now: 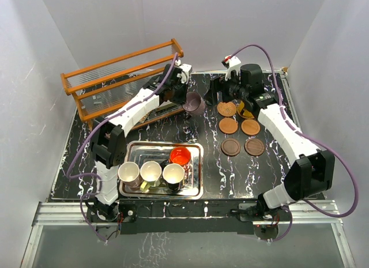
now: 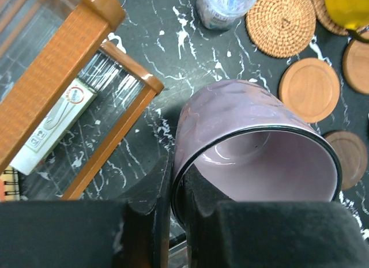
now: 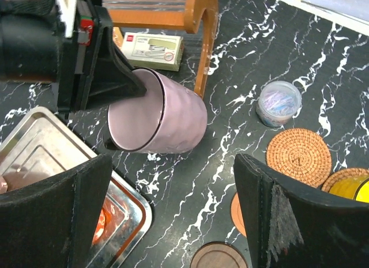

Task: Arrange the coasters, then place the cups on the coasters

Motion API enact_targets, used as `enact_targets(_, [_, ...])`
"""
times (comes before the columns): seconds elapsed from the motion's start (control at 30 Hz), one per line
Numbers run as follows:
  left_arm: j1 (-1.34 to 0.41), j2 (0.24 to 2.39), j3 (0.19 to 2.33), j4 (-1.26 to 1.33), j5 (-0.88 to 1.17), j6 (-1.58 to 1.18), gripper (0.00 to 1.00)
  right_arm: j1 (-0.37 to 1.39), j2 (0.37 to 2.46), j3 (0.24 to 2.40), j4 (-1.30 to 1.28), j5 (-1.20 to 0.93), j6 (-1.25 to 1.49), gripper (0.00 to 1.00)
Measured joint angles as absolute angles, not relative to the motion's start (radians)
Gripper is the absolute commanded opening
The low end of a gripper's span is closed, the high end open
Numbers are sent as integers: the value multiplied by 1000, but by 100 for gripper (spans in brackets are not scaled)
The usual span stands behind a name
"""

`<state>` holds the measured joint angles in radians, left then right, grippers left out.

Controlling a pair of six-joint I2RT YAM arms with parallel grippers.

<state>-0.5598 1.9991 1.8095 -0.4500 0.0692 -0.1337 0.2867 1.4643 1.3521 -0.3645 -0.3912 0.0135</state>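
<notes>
The bench (image 1: 277, 164) carries a wooden rack (image 1: 115, 66) at its back left, with a small carton (image 3: 153, 49) lying under it. Near the arm bases, a steel tray (image 1: 138, 146) holds four cups: the pale pink cup (image 1: 129, 173), the olive-yellow cup (image 1: 151, 171), the cream cup (image 1: 173, 173) and the red-orange cup (image 1: 180, 155). All four look empty.

The coasters appear arranged in three rows of two, so the cup-placing step is in hand. The left tool (image 2: 176, 213) is clamped on the rim of the mauve mug (image 2: 230, 112), with one finger inside and one outside. It holds the mug tilted and empty between the rack and the coasters. The right tool (image 3: 173, 181) stands wide open with nothing in it, just beside the back coasters.

The yellow mug (image 2: 346, 6) sits on the back right woven coaster. The bare woven coaster (image 2: 281, 20) beside it is the nearest free one. The two plain reddish coasters (image 1: 228, 125) and the two dark coasters (image 1: 230, 147) are also free.

The next move probably calls for bringing the mauve mug to the right tool, closing that tool on it and then opening the left one. It must keep clear of the small lidded pot (image 3: 278, 102), whose contents are pale and cannot be made out.
</notes>
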Motion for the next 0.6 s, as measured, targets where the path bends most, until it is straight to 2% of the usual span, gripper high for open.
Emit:
enact_targets(0.27, [-657, 2007, 1821, -407, -63, -214, 0, 306, 1505, 1352, -363, -284, 49, 71])
enact_targets(0.6, [-742, 2007, 1841, -397, -193, -245, 0, 340, 1563, 1352, -393, -145, 50, 48])
